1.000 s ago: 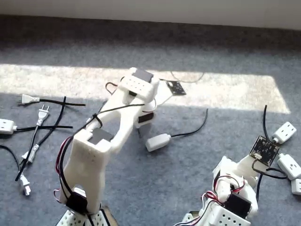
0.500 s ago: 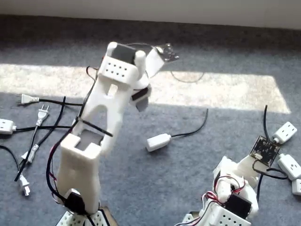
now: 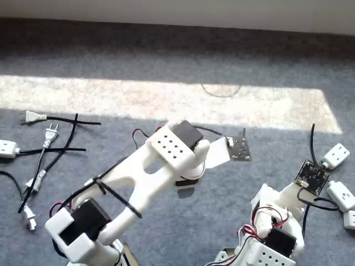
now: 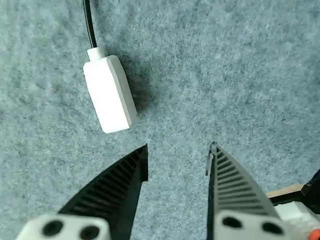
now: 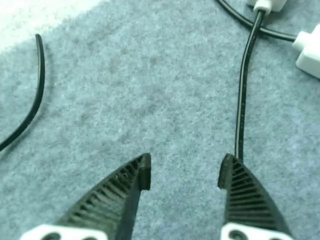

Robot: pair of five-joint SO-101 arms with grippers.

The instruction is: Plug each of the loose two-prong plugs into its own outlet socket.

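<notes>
Left wrist view: the left gripper (image 4: 177, 150) hangs partly open over carpet (image 4: 250, 75), seemingly lining up on the white outlet socket (image 4: 109, 92) lying just past one jaw. The right gripper (image 5: 185, 162), equally spread, waits beside a black cord (image 5: 243, 95). The loose two-prong plugs (image 3: 50, 133) lie well apart, at the high view's left.

Grey carpet (image 3: 166, 50) with a sunlit band (image 3: 166, 102) across it
</notes>
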